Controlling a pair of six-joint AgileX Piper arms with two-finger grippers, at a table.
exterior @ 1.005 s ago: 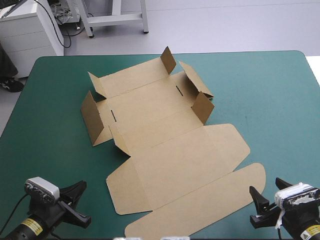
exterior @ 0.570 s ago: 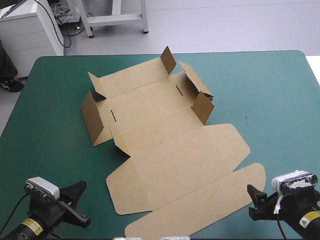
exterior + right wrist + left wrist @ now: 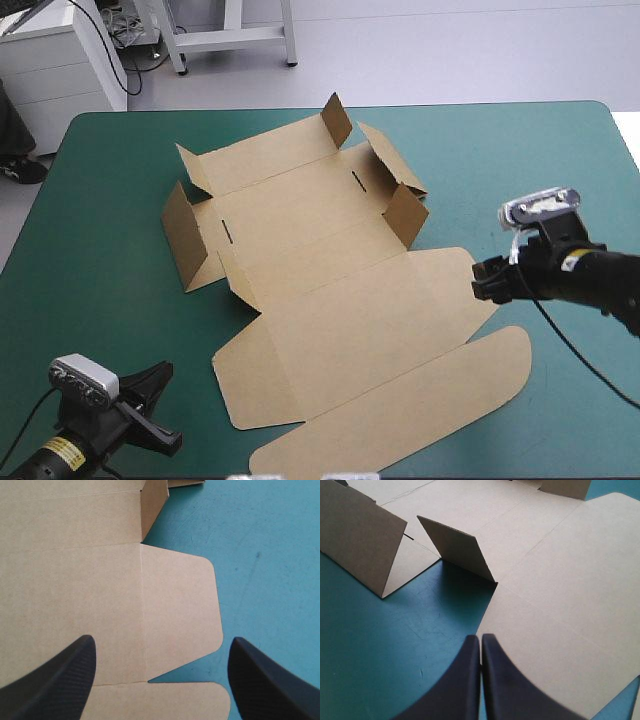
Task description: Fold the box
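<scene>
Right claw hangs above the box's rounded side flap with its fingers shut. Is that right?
Not quite. The right claw does hang above the rounded side flap of the box, but its fingers stand wide apart: open, not shut. The right wrist view shows it.

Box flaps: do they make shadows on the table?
Left wrist view: yes, the raised flap of the box throws a dark shadow on the teal-green cover beside it. High view: the shadows by the flaps are only faint.
</scene>
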